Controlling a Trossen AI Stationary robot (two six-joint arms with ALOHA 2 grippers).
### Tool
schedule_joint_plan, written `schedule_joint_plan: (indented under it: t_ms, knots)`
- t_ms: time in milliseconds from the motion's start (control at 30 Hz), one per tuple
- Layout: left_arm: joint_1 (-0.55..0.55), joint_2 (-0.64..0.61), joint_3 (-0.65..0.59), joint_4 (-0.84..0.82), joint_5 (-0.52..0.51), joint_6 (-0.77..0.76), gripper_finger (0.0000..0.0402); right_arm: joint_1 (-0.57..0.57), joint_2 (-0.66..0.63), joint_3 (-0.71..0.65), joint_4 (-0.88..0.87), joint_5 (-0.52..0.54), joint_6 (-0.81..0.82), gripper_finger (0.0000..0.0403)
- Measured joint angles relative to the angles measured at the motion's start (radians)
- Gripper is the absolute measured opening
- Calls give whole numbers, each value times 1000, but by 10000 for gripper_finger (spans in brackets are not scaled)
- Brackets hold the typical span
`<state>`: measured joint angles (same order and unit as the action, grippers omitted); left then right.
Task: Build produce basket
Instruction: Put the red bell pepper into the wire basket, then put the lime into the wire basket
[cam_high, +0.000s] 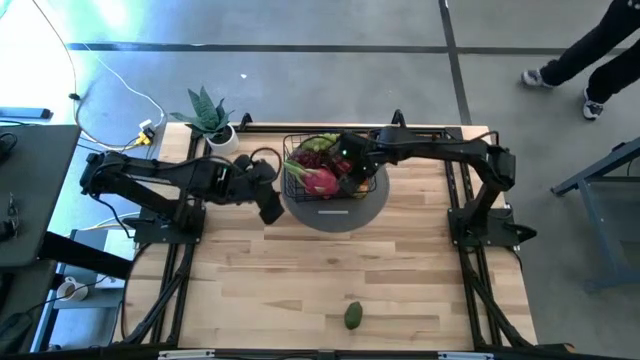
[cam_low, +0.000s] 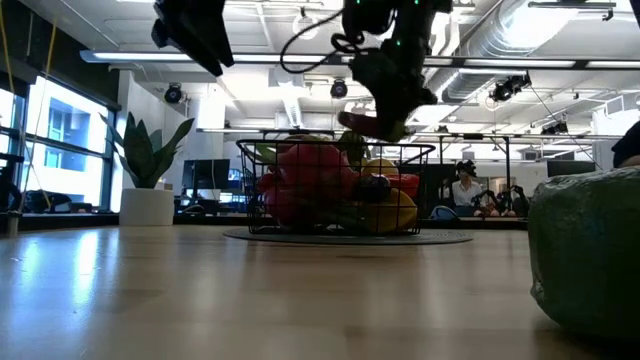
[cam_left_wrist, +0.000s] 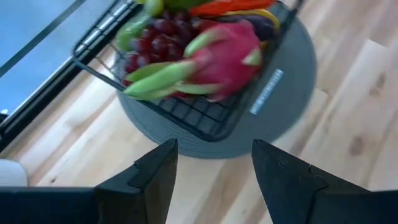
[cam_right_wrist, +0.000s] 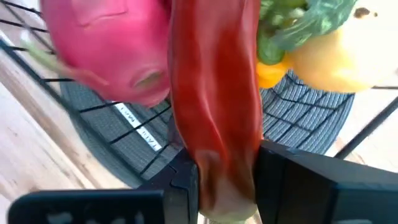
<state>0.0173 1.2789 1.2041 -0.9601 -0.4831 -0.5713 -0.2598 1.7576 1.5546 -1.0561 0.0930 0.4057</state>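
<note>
I have the right hand (cam_right_wrist: 227, 180) clamped on the red chilli (cam_right_wrist: 214, 106), hanging just above the basket (cam_high: 330, 170), which sits on the round grey mat (cam_high: 335, 212) at the counter's (cam_high: 300, 280) far middle. Dragon fruit (cam_left_wrist: 224, 53), grapes (cam_left_wrist: 152, 43) and yellow pieces fill it. My left hand (cam_left_wrist: 214, 168) is open and empty, raised just left of the basket. An avocado (cam_high: 353, 316) lies alone near the front edge.
</note>
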Motion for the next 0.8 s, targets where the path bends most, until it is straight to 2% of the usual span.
schedule_joint_plan:
  t_ms: [200, 400, 567, 800]
  knots:
    - [78, 0, 0, 29, 0, 1, 196, -42, 0, -65, 74, -85, -106, 81]
    - [121, 0, 0, 41, 1, 1, 196, -49, 0, -85, 90, -93, -196, 85]
    - [134, 0, 0, 41, 8, 1, 196, -48, 17, -85, 97, -94, -231, 125]
    - [134, 0, 0, 41, 28, 0, 196, -48, 29, -80, 89, -94, -190, 194]
